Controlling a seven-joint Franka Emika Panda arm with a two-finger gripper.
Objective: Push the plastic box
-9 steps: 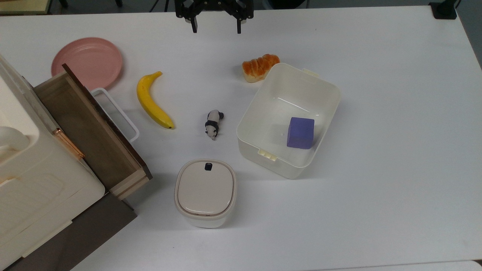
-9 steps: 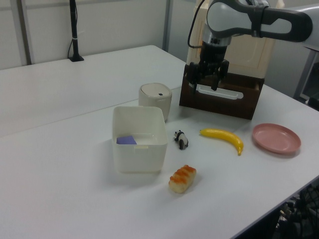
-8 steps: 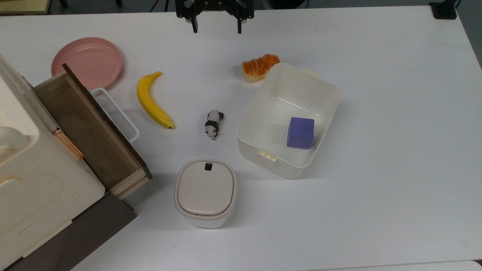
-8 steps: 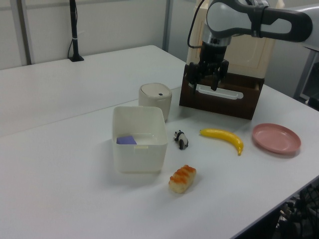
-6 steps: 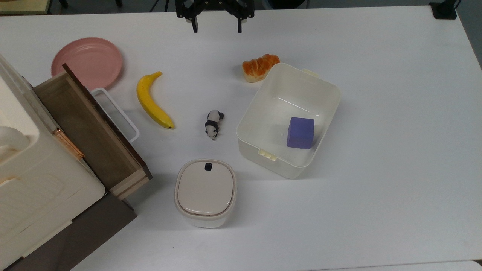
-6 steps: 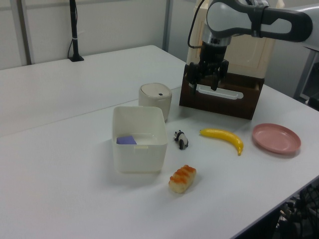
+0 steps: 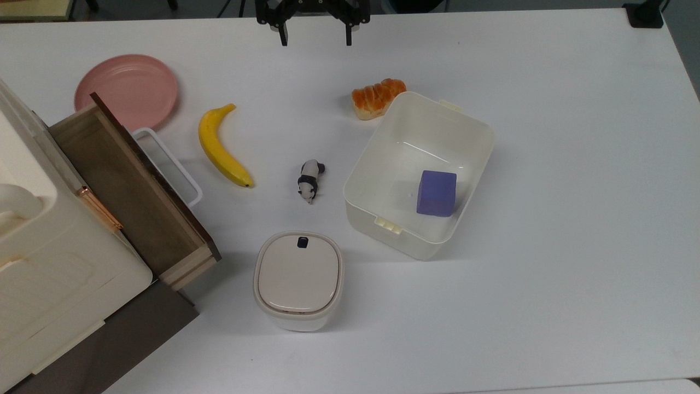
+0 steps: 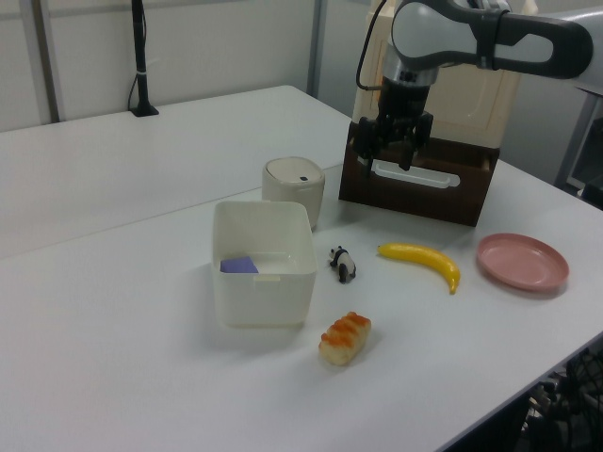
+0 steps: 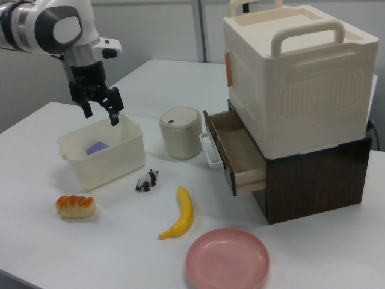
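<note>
Your end effector (image 7: 314, 39) is hanging in the air with its two fingers spread apart and holding nothing, at the top edge of the top view, well clear of the box (image 7: 420, 172). The box is sitting on the worktop (image 7: 574, 164) toward the top view's right, lidless, with a purple block (image 7: 436, 193) lying inside it. A bread roll (image 7: 377, 97) is lying just beside its upper left corner in the top view, and a panda figure (image 7: 310, 180) and a lidded pot (image 7: 298, 279) are standing near its left side.

You are risking a few things, in my judgement. Coming down from where you are hanging, you could be clipping the roll before reaching the box wall. Pushing toward the top view's left would be driving the box into the panda or the pot. Contacting the wall high up could be tipping the light box rather than sliding it, and the block could be shifting inside.

No brand, label or writing is showing anywhere.
</note>
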